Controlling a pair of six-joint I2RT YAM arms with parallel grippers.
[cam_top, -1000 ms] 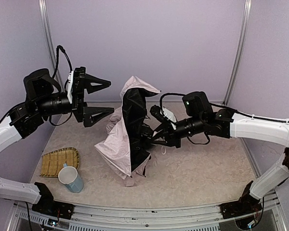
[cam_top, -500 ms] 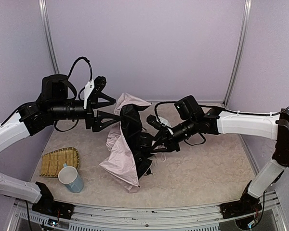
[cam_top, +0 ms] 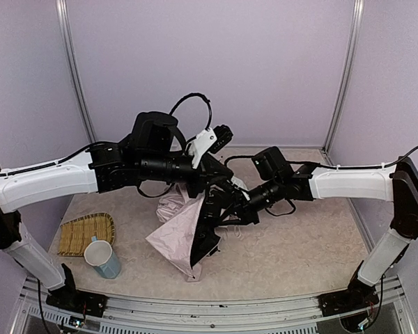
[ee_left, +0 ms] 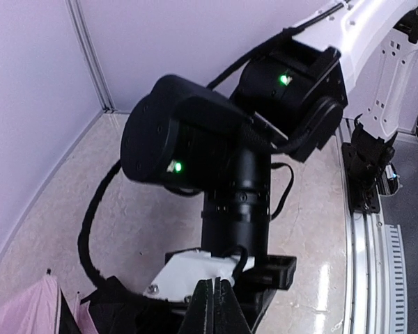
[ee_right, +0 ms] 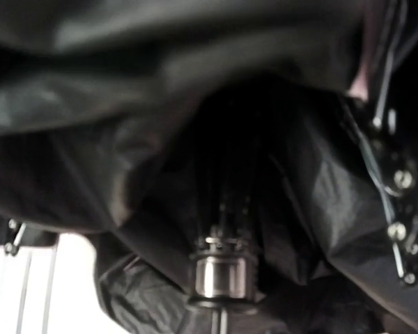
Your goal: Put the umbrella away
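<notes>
At counter (cam_top: 299, 250) centre: left pincer (ee_left: 210, 309) squeezed together, nothing visible between the tips, sitting just over the umbrella (cam_top: 175, 233); contact unclear. Opposite it, right pincer (cam_top: 228, 207) clamped on the umbrella, buried in its black lining. Umbrella half collapsed, tilted, pink fabric drooping to the counter. Blue cup (cam_top: 102, 258) and wicker tray (cam_top: 87, 233) near-left, well apart from it.

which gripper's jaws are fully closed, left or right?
The left gripper: its wrist view shows both fingers pressed together, no gap. The right gripper is instead clamped on the umbrella, buried in its black lining.
</notes>
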